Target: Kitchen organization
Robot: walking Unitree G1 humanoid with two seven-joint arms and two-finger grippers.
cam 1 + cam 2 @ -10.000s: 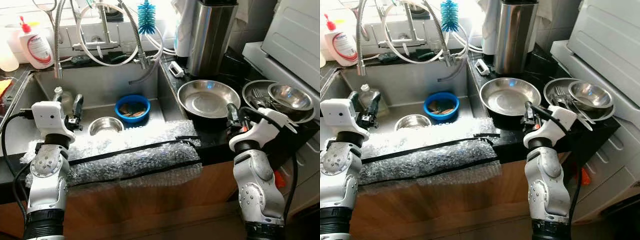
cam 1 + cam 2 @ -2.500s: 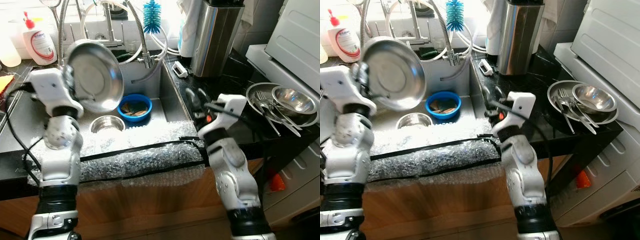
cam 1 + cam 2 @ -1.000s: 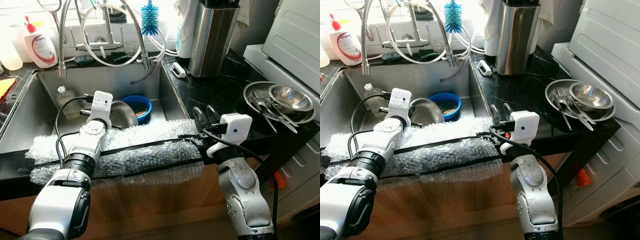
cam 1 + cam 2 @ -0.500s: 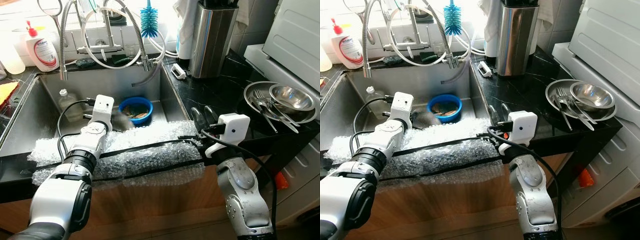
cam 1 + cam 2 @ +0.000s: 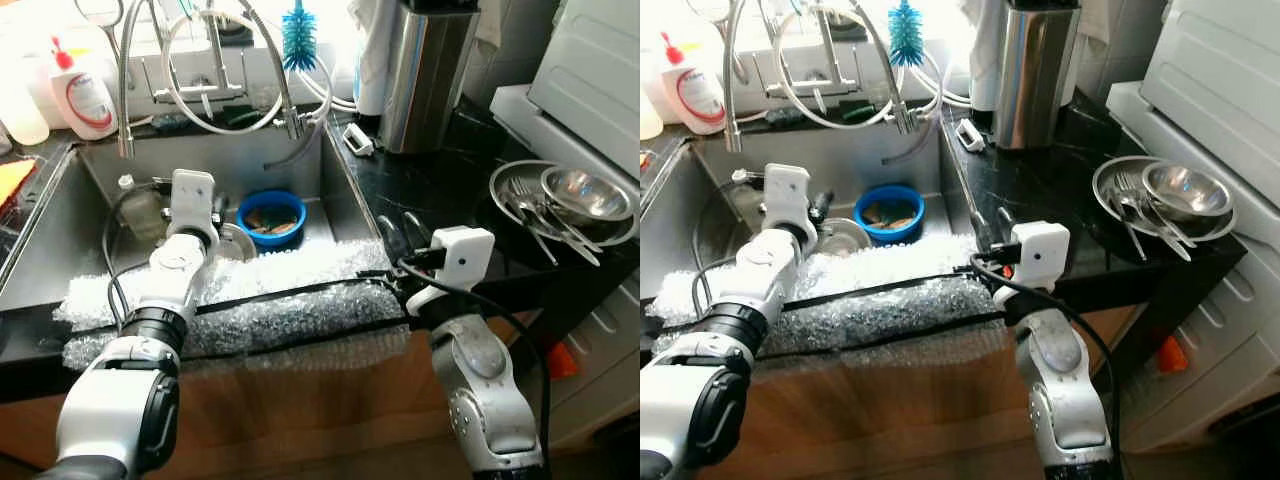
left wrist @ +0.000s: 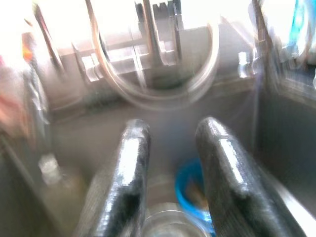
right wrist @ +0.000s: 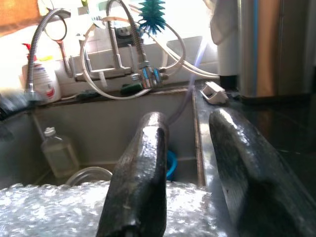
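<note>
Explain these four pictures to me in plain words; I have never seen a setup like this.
This is a humanoid robot at a kitchen sink. The two wide pictures come from its head, looking down; the two close pictures come from cameras on its wrists, looking along each gripper's black fingers. The left gripper is open over the sink and holds nothing. The right gripper is open too, by the counter edge. In the sink lie a blue bowl, a steel bowl and a small bottle. Bubble wrap pads the sink's front edge. On the black counter stand a steel canister and stacked steel bowls with forks.
</note>
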